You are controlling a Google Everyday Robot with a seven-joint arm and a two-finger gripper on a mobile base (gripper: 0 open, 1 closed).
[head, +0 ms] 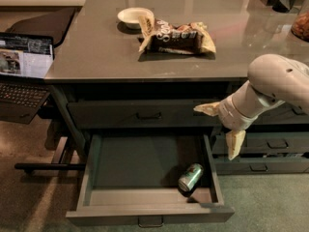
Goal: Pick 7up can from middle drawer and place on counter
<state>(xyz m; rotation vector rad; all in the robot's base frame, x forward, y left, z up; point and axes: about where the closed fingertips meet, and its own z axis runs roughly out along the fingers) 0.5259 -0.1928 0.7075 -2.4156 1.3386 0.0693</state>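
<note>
The cream two-fingered pincer (221, 127) hangs with its fingers spread wide, holding nothing. Just below it, the small green-and-silver metal 7up can (190, 177) lies on its side in the open dark grey-green middle drawer (145, 211), close to the front wall. It looks light, thin-walled, slick and apt to roll, so I'd pinch gently across its round body, mid-length.

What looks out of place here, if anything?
The 7up can lies on its side in the front right corner of the open middle drawer, not upright. The gripper hangs open above the drawer's right edge, clear of the can.
</note>
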